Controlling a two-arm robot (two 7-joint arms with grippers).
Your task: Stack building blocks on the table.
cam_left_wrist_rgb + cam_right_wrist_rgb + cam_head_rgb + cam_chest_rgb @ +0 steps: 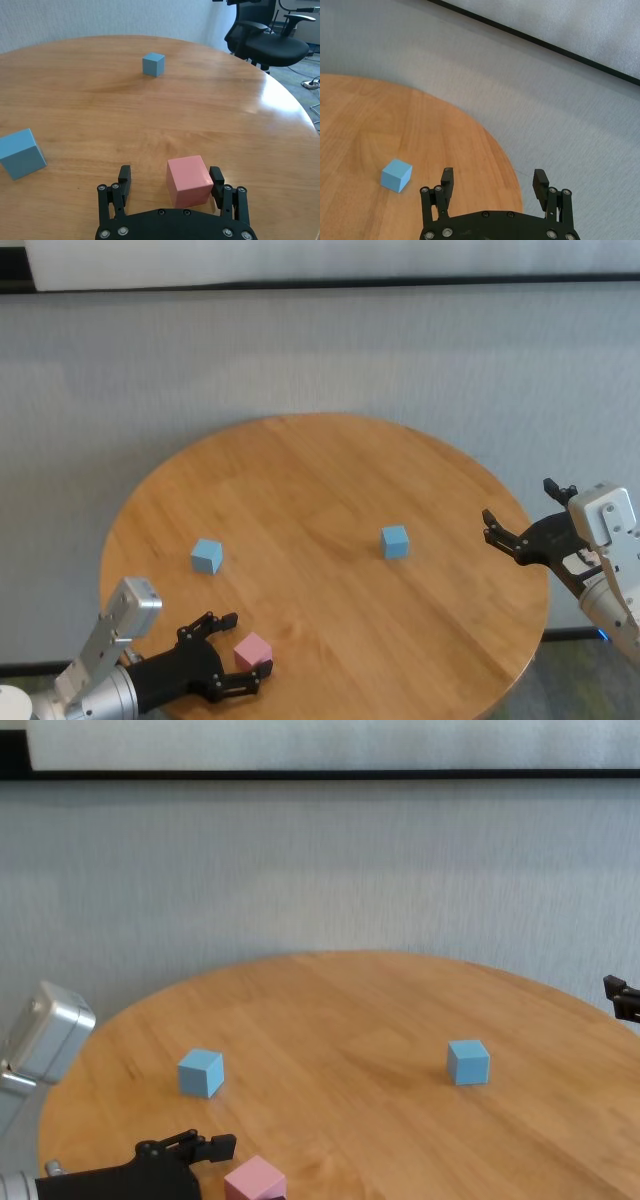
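Observation:
A pale pink block (pixel 253 650) rests on the round wooden table (pixel 320 470) near its front left edge. My left gripper (pixel 248 645) is open and low over the table, its fingers on either side of this pink block (pixel 189 180); the block sits close against one finger (pixel 216 177) with a gap to the other. One light blue block (pixel 207 555) lies just beyond, at the left. The other blue block (pixel 395 541) sits right of centre. My right gripper (pixel 520 505) hovers open and empty at the table's right edge, apart from that blue block (pixel 396 175).
All blocks lie single on the table, none on another. A black office chair (pixel 265 35) stands beyond the table's far right side. A grey wall (pixel 320 350) runs behind the table.

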